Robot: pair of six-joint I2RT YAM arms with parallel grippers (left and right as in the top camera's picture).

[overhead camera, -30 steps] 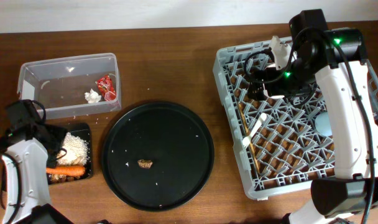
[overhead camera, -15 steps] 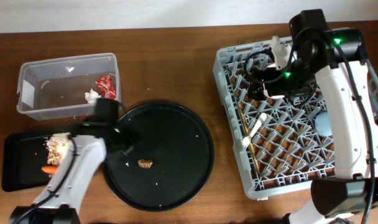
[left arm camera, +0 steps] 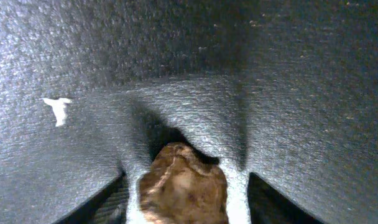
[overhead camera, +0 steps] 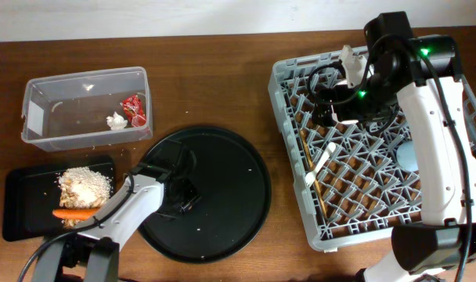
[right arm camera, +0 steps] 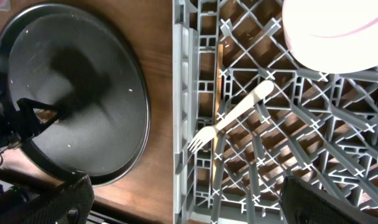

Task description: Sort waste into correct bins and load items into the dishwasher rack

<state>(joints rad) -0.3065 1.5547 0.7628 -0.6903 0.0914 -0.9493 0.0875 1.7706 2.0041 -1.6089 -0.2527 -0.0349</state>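
Change: the left arm has swung from the table's left edge across to the large round tray; the right arm has not moved.
Left gripper: low over the round tray, fingers spread, one on each side of the small brown lump. A gap shows on both sides, so nothing is grasped yet.
Meaning: the lump appears to be the last sizeable waste outside a bin. The likely step in hand is closing on it.
Right gripper: held above the rack's far side with fingers wide apart and nothing between them.
Dishwasher rack: holds the white plastic fork, the wooden chopsticks along the left side, the small blue cup and a pale round vessel. Whether that vessel is a cup or a bowl cannot be told.
Round tray: holds the lump and a few scattered white specks.
Clear tub: holds the red wrapper and the white tissue, close together at the right end.
Shallow black tray: holds the rice-like scraps, with the carrot just beside them.
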